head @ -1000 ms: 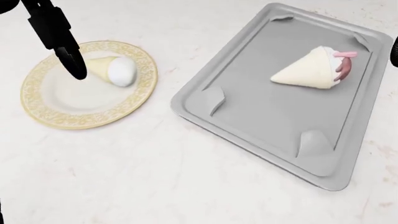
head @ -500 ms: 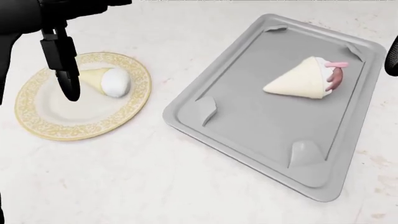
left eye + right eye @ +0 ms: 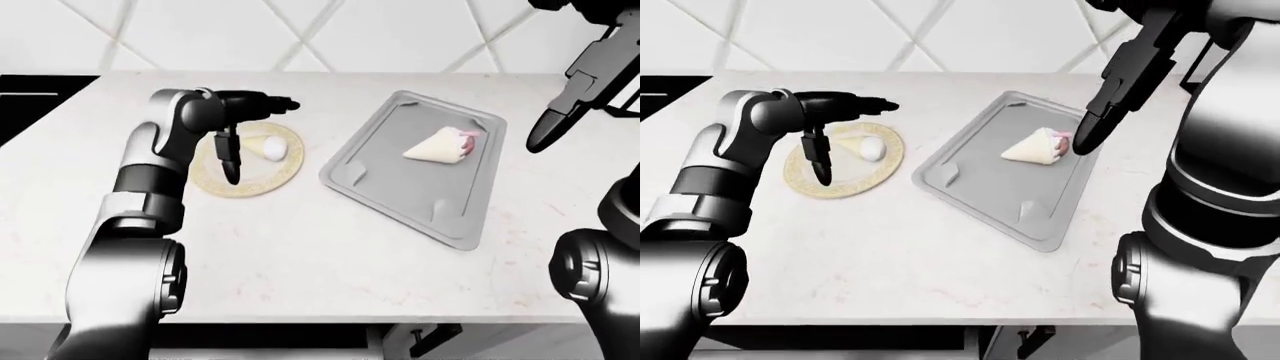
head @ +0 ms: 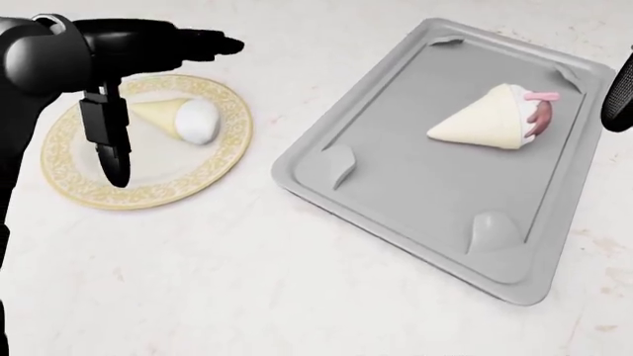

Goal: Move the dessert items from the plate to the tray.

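While hanging over the gold-rimmed plate point(image 4: 148, 194), spreading wide open: left hand point(image 4: 139, 81), one finger point(image 4: 107, 144) pointing down just beside the white-topped cone point(image 4: 180, 116), another reaching flat above it, gripping nothing. Lying on its side on the plate, that cone. Resting on the grey tray point(image 4: 395, 200) on the pale worktop point(image 4: 217, 289), the pink-topped cone point(image 4: 495, 119). Hovering by the tray's right edge, empty, spread unclear: right hand point(image 3: 560, 120).

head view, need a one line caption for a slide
Left hand open over the plated cone; the other cone lies on the tray.
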Tool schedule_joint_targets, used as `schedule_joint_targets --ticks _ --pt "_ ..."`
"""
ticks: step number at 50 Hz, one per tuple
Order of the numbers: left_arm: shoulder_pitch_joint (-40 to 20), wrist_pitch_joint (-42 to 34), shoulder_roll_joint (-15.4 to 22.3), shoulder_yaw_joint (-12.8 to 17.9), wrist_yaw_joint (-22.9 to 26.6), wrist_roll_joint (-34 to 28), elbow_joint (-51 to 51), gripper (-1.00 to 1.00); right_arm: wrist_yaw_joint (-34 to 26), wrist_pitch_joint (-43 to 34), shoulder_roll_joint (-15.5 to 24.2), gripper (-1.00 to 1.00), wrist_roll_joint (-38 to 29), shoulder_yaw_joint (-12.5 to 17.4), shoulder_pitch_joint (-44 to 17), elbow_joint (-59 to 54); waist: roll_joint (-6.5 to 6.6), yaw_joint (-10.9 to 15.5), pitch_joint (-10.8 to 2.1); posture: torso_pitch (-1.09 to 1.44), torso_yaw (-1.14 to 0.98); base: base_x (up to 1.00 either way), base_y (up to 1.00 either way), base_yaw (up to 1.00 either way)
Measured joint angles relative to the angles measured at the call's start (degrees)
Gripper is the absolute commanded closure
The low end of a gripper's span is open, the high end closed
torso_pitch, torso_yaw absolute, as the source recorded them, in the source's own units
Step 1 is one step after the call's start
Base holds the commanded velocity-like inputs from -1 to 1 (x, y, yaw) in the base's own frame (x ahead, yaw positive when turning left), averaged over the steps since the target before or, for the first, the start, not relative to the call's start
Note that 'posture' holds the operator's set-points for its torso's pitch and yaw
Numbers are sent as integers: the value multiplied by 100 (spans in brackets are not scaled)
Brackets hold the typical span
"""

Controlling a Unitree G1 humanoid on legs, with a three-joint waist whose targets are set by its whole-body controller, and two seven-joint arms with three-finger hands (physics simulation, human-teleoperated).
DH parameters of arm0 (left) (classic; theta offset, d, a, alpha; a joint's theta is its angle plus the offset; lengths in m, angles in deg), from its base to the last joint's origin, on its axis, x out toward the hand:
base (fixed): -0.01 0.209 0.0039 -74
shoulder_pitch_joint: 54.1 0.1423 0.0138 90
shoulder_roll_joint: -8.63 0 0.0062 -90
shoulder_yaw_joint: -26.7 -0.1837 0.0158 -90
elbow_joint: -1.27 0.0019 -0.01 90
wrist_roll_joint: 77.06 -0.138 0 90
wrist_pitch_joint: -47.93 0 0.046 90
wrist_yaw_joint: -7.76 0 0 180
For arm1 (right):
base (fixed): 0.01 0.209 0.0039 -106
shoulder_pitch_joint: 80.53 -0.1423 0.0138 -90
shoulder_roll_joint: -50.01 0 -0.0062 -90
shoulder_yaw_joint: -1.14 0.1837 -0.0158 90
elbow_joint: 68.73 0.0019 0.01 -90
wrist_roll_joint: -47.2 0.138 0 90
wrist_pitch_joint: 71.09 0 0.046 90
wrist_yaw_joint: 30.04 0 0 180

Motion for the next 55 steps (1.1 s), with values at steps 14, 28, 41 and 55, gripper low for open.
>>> schedule_joint_targets --ticks 14,28,41,55 --pt "-168 147 -41 -56 -242 -390 236 -58 42 -10 39 -100 94 52 218 113 -7 13 -47 0 0 0 0 0" --pt "-156 258 -70 -73 -350 -545 432 -37 50 -63 103 -100 124 37 136 107 -8 6 -53 0 0 0 0 0" --pt "-393 374 -90 -192 -834 -824 1041 -34 64 -60 98 -100 153 49 221 112 9 12 -82 0 0 0 0 0" --pt "-364 432 -134 -179 -1236 -988 1271 9 164 -29 140 -100 228 102 368 133 38 -2 -131 0 0 0 0 0"
